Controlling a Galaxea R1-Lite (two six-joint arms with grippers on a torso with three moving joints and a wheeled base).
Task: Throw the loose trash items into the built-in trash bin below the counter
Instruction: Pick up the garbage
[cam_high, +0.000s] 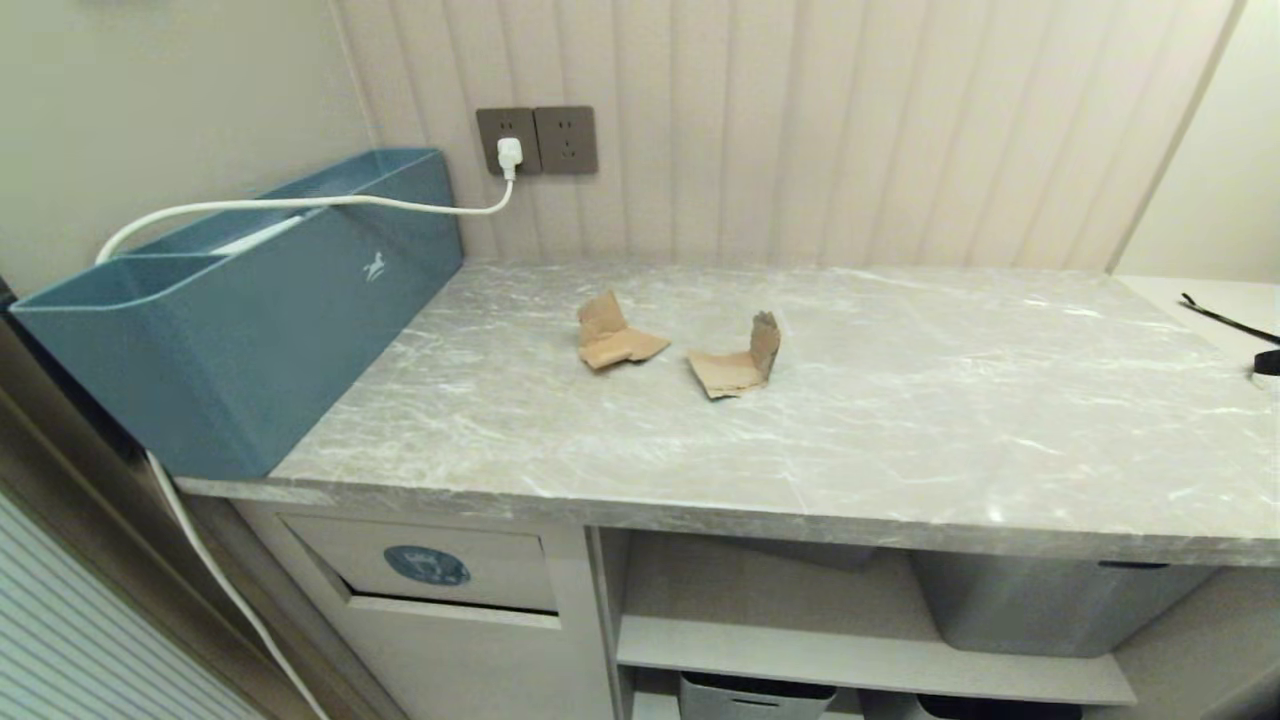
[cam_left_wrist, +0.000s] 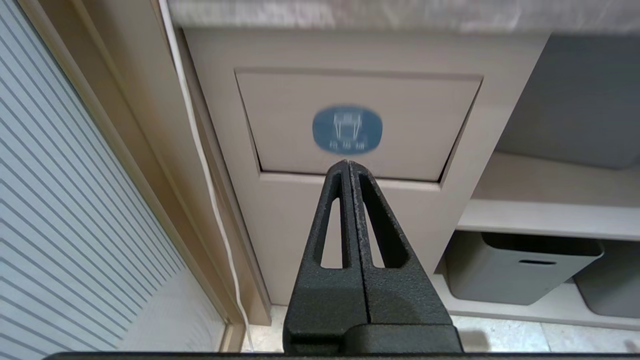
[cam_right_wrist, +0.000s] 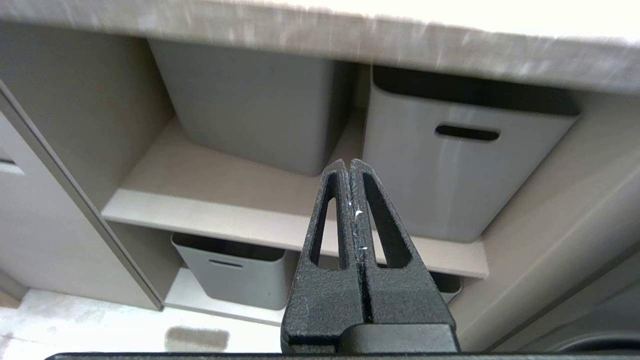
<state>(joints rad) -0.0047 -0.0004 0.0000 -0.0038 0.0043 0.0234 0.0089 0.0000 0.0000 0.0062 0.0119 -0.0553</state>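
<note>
Blue box (cam_high: 240, 310) (cable (cam_high: 300, 203) trailing) seemingly crowds counter (cam_high: 900, 420) left.

No words or numbers can be read anywhere. Two signs show. A round blue sticker (cam_left_wrist: 347, 129) sits on the flap (cam_left_wrist: 425, 125) of the bin below the counter; it carries a white bin-shaped icon, and under the icon a short line of white marks too blurred to read. The same sticker shows from the head view (cam_high: 427, 565), where its marks are also too small to make out. A small white logo (cam_high: 373, 267), shaped like a leaping horse or similar animal, stands on the long side of the blue box (cam_high: 250, 340) on the counter; no lettering shows beside it.
</note>
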